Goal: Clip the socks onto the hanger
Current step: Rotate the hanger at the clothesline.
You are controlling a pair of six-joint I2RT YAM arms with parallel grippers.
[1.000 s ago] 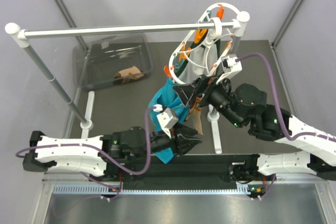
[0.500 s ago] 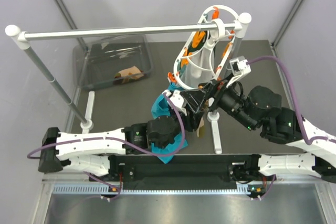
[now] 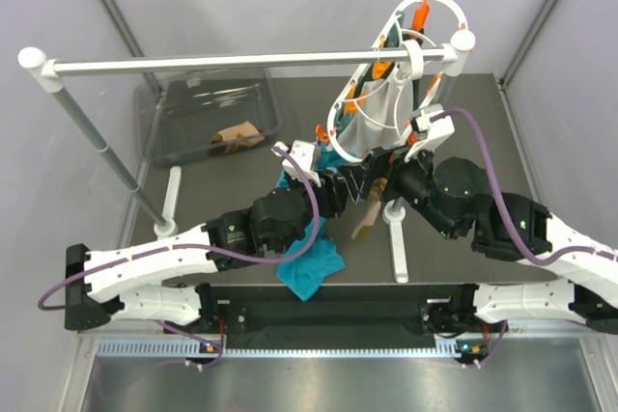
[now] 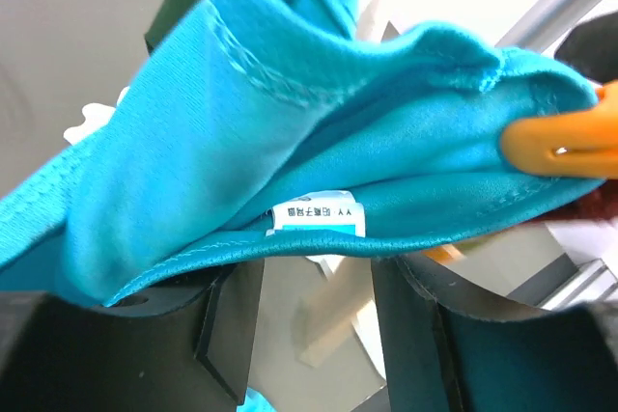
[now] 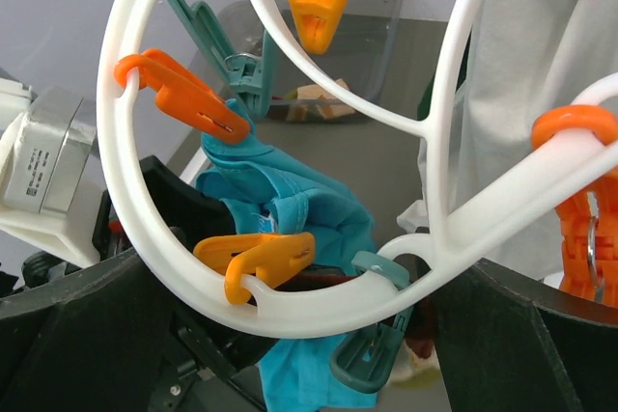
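1. One tan sock [image 3: 369,216] hangs below the hanger [image 3: 398,65], between the two claws. A dark red part of it shows behind an orange clip [image 5: 256,258]. A second sock [image 3: 238,134] lies in the clear bin [image 3: 164,137] at the far left of the worktop [image 3: 222,195].
2. The hanger hooks over the white rail [image 3: 241,63] and tilts. A teal cloth [image 3: 311,262] is caught at the ring's lower edge and hangs down from it.
3. The left arm stretches forward and to the right. The left claw [image 3: 340,185] sits just under the ring with its fingers apart. The teal cloth drapes over their tips, with nothing pinched between them.
4. The right arm reaches in from the right with its elbow bent. The right claw [image 3: 384,169] is spread wide, and the ring's lower arc lies between its fingers; contact cannot be told.
5. A second ago the left claw was nearer the front of the worktop, near the cloth's bottom end. It has since moved towards the hanger and spread wider. The hanger has swung rightwards.
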